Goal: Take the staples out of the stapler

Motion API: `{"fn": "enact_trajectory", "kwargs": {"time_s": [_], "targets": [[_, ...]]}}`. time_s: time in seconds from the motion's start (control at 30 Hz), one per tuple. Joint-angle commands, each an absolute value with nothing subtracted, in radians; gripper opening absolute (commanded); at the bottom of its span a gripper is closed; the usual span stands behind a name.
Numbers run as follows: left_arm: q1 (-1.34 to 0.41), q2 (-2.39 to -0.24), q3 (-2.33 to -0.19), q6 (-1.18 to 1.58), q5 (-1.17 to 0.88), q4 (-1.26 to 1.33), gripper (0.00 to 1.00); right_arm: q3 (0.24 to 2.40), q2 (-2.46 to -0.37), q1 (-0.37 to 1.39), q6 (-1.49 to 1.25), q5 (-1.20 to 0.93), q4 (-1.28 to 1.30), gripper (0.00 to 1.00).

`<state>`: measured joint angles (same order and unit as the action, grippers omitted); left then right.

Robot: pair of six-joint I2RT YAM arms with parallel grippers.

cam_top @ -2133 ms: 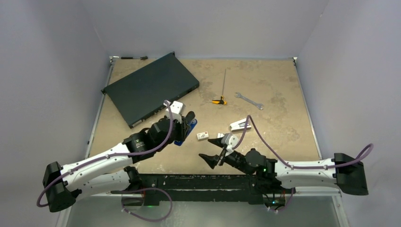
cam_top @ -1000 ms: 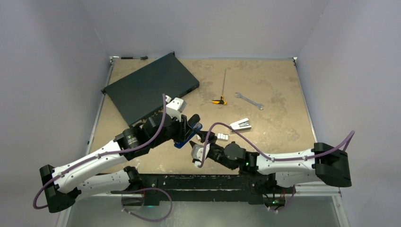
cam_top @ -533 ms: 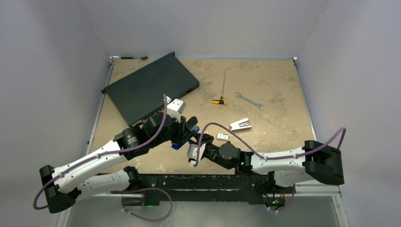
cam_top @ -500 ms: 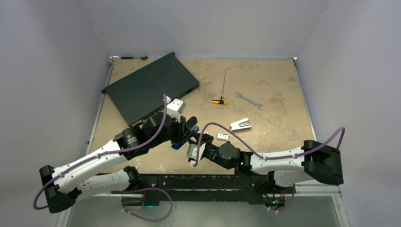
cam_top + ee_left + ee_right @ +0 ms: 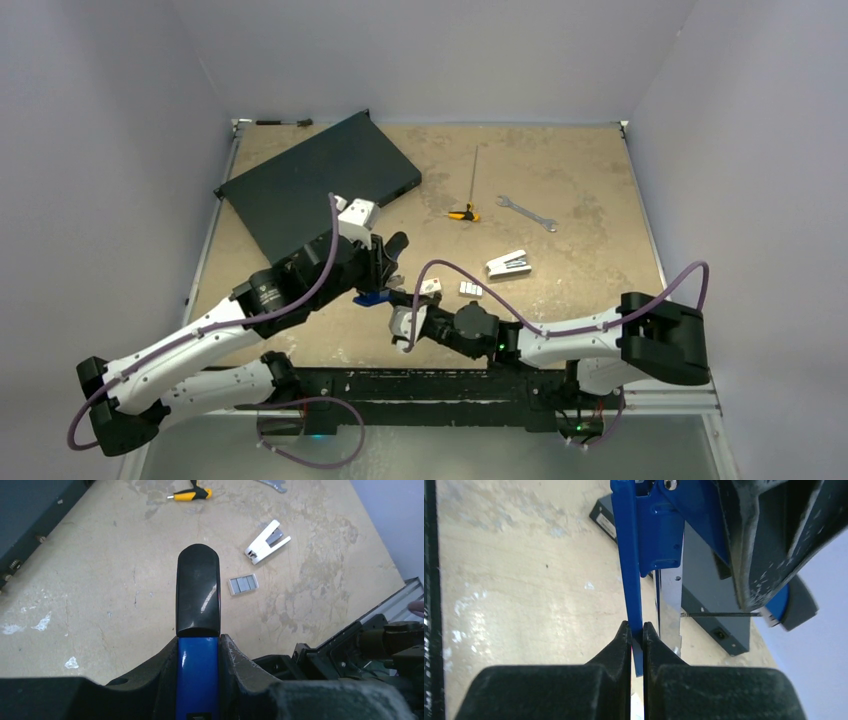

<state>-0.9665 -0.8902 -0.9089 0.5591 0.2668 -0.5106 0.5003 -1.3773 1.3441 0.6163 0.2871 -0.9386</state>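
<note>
- In the right wrist view the right gripper (image 5: pixel 637 636) has its jaws pressed together on the lower end of the stapler's thin blue plate (image 5: pixel 629 555), at mid-frame.
- Just right of that plate runs the silver bar (image 5: pixel 670 600), with a thin spring (image 5: pixel 719 614) stretched across to the right. Whether staples sit in the bar cannot be told.
- In the left wrist view the left gripper (image 5: pixel 198 652) clamps the stapler (image 5: pixel 198 595) by its blue body at bottom centre. The black cap sticks out past the fingers (image 5: pixel 235 662) toward mid-frame.
- From above, both grippers meet low and left of centre, and the stapler (image 5: pixel 373 297) is held off the table (image 5: pixel 560 170) between them.
- A small white tray of staples (image 5: pixel 243 584) lies on the table right of the cap. In the top view these staples (image 5: pixel 470 289) are just right of a white box (image 5: pixel 430 287).
- Step in hand, as I judge it: prying the stapler open, one arm holding the body and the other drawing the plate off the silver bar.
- The next move calls for a steady pull on the plate away from the bar while the left grip stays firm. The plate is thin and held only at its tip, so it could slip.
- Two seconds ago the right gripper (image 5: pixel 405 306) hung spread and free, lower and right of the stapler; now it is on it.
- Since half a second ago the left gripper (image 5: pixel 385 262) has risen toward the upper left, and the right arm has reached further left. The staples have not moved.
</note>
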Motion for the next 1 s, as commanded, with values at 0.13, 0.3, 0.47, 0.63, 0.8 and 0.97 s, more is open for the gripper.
{"fn": "enact_trajectory", "kwargs": {"time_s": [0.13, 0.3, 0.47, 0.63, 0.8, 0.97], "targets": [[-0.990, -0.762, -0.865, 0.640, 0.219, -0.199, 0.00, 0.470, -1.402, 1.316, 0.229, 0.259, -1.180, 0.00], [-0.989, -0.684, -0.703, 0.662, 0.317, 0.031, 0.00, 0.483, -1.507, 1.316, -0.042, 0.265, -1.338, 0.00], [-0.991, -0.629, -0.538, 0.636, 0.477, 0.227, 0.00, 0.511, -1.596, 1.316, -0.247, 0.286, -1.416, 0.00], [-0.991, -0.628, -0.436, 0.597, 0.575, 0.399, 0.00, 0.551, -1.639, 1.316, -0.458, 0.312, -1.345, 0.00], [-0.990, -0.684, -0.431, 0.530, 0.591, 0.475, 0.00, 0.564, -1.628, 1.293, -0.584, 0.356, -1.256, 0.00], [-0.990, -0.729, -0.448, 0.487, 0.588, 0.504, 0.00, 0.572, -1.606, 1.232, -0.687, 0.286, -1.175, 0.00]]}}
